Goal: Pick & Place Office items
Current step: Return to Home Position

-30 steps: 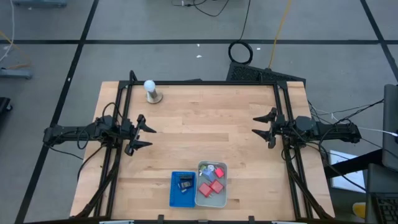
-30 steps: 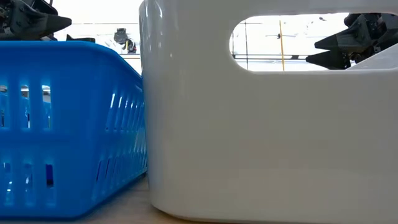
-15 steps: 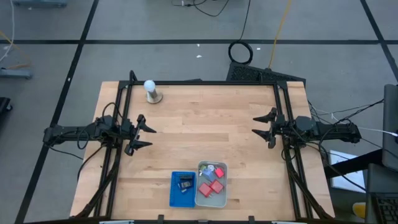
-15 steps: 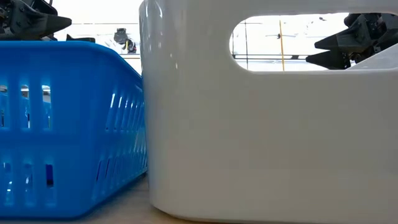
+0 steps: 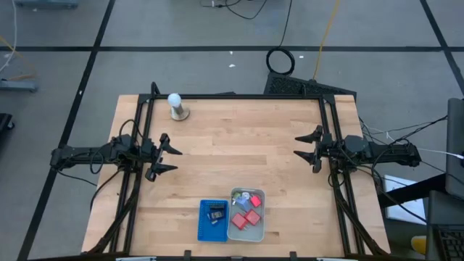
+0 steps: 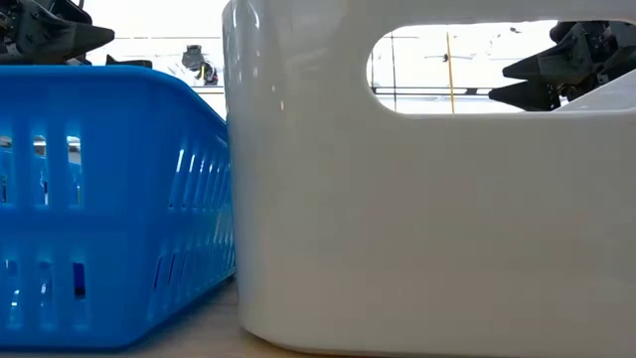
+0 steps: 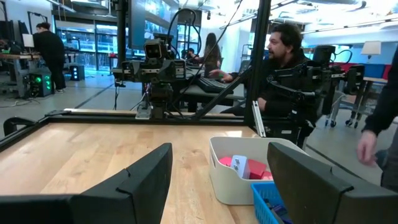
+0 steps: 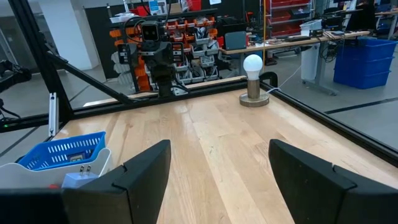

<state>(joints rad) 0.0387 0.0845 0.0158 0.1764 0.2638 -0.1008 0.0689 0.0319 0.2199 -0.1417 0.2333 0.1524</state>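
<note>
My left gripper (image 5: 173, 159) and right gripper (image 5: 298, 147) hang spread and empty (nothing grasped); between them, office items (image 5: 251, 216) lie in the blue tray (image 5: 201, 226) and grey tray (image 5: 262, 221)

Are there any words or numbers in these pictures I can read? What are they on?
No text here can be read.
Blue tray: plain wall, no label.
Pale grey tray: plain wall, no label.
Red items in the pale grey tray: too small to show any print.
Dark item in the blue tray: too small to read.
Left claw and right claw, both open: no marks to read.
</note>
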